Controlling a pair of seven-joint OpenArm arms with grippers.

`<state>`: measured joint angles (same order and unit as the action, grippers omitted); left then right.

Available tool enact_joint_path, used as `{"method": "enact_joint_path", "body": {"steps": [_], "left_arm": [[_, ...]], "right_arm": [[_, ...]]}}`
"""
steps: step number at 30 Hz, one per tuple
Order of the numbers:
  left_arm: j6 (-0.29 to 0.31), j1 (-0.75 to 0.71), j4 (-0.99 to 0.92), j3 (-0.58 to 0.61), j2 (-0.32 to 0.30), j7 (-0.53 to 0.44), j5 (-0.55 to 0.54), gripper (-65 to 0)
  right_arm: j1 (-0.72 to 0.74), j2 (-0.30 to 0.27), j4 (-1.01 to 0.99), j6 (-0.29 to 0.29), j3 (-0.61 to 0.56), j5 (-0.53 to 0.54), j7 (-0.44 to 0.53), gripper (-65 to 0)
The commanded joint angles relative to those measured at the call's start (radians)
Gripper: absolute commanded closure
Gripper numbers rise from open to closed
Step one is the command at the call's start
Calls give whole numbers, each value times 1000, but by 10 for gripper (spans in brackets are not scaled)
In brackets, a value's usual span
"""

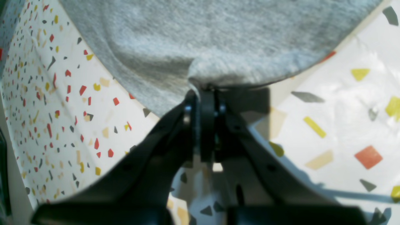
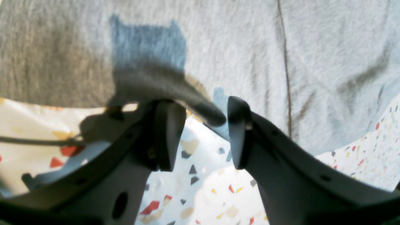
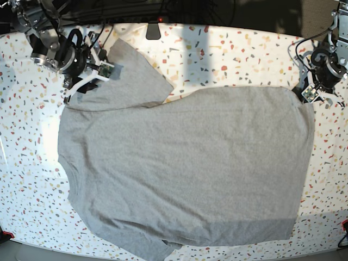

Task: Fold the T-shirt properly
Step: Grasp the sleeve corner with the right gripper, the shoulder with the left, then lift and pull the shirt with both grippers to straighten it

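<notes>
The heather-grey T-shirt [image 3: 185, 163] lies spread on the speckled table with its plain side up; no lettering shows. One sleeve [image 3: 128, 73] points to the back left. My left gripper [image 3: 314, 97] is at the shirt's back right corner. In the left wrist view it [image 1: 204, 92] is shut on a pinched edge of the grey cloth [image 1: 200, 37]. My right gripper [image 3: 81, 88] is at the sleeve's left edge. In the right wrist view it [image 2: 202, 125] is open, and a lifted fold of the shirt's edge [image 2: 200, 109] lies between its fingers [image 2: 237, 131].
The white terrazzo table [image 3: 228, 49] reaches past the shirt on all sides. A small black object [image 3: 153, 30] and cables lie along the back edge. The shirt's near side [image 3: 163, 247] comes close to the table's front edge.
</notes>
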<state>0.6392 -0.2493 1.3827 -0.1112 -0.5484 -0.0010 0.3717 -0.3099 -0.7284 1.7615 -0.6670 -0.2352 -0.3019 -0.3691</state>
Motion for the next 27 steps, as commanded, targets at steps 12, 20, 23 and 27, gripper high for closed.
{"method": "enact_joint_path", "body": {"steps": [12, 20, 23, 27], "left_arm": [[9, 3, 8, -4, -15, -7, -6, 0], [9, 2, 8, -4, -15, -7, -7, 0], [9, 2, 8, -4, -15, -6, -20, 0], [9, -3, 9, -7, -18, 25, -152, 0]], "right_arm": [[66, -11, -124, -31, 5, -13, 25, -203], [115, -12, -123, 53, 6, 7, 25, 0], [130, -20, -107, 73, 7, 71, 25, 0], [126, -46, -51, 73, 26, 171, -1, 0]]}}
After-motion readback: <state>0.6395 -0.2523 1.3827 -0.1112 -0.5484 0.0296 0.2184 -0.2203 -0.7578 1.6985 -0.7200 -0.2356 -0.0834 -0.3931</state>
